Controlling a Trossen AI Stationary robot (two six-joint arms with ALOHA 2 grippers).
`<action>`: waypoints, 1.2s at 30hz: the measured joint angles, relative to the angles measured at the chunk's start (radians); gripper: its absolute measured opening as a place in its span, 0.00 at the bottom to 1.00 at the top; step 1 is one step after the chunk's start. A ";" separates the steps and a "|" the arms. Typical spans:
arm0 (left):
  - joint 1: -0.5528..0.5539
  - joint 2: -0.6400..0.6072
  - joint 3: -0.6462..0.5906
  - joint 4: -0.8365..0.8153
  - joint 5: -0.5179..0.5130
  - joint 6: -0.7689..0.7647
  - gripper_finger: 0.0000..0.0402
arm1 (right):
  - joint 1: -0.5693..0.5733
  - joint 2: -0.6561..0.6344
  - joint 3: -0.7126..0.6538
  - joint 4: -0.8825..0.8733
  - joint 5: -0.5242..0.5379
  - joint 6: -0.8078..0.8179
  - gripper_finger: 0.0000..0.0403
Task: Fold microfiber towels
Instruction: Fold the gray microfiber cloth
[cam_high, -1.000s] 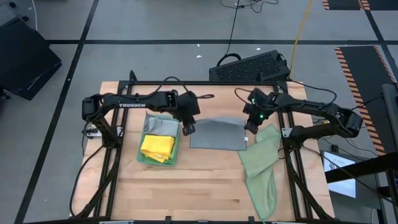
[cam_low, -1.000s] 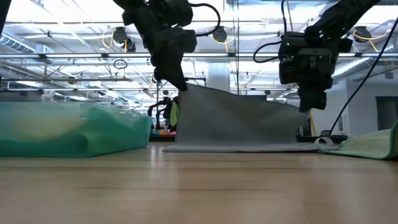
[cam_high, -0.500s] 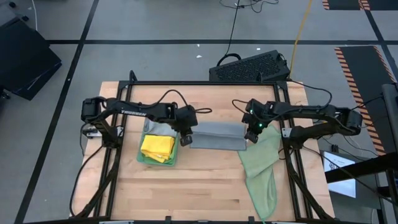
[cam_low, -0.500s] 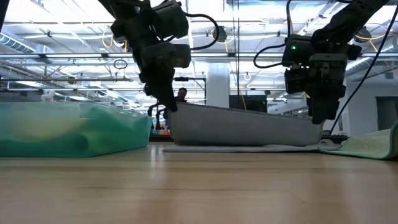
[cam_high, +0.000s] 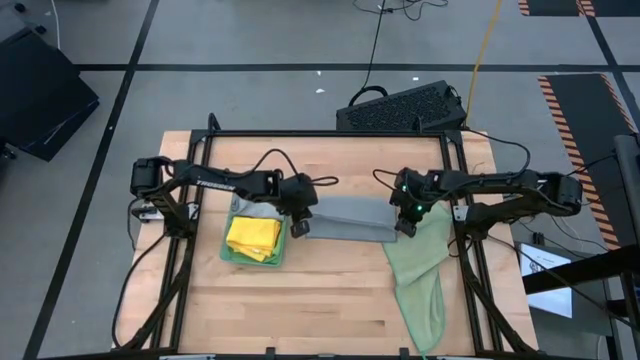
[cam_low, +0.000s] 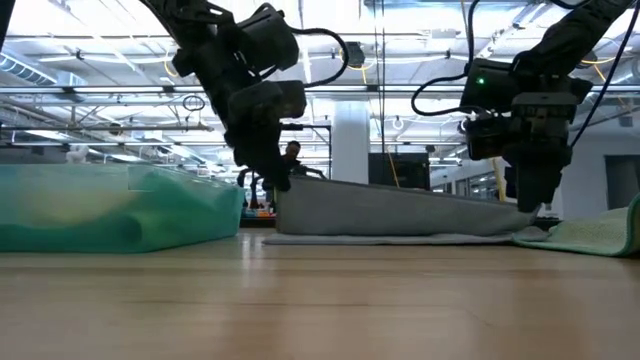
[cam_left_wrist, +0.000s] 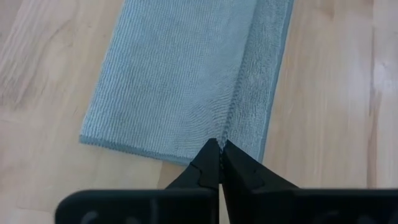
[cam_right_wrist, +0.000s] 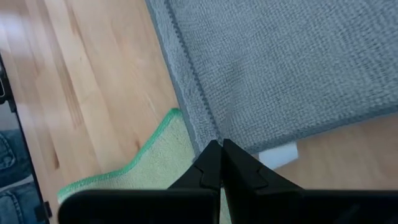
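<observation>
Both end effectors, left and right, have lowered the pinched grey towel edge toward 6 o'clock at desk centre; uneven release could skew the fold.

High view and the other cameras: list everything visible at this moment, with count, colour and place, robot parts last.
Grey towel: one, grey, table centre, being folded over itself, both ends pinched.
Sage towel: one, pale sage green, lying loose on the table's right side, its top edge beside the grey towel.
Stack of towels: two, yellow on top, grey beneath, in a green bin left of the grey towel.
White tag: one, white, on the wood by the grey towel's edge.
Table: one, light wood.
Left gripper: shut on the grey towel's left end.
Right gripper: shut on its right end.
</observation>
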 joint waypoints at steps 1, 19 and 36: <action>-0.001 0.000 -0.004 0.004 0.000 0.002 0.01 | 0.004 0.000 -0.001 0.000 0.000 0.002 0.00; -0.039 0.000 -0.026 0.082 0.001 -0.012 0.31 | 0.014 0.000 -0.003 0.010 -0.044 0.005 0.24; 0.062 -0.119 0.035 0.003 -0.059 -0.178 0.43 | -0.001 -0.043 0.019 -0.018 -0.120 0.259 0.35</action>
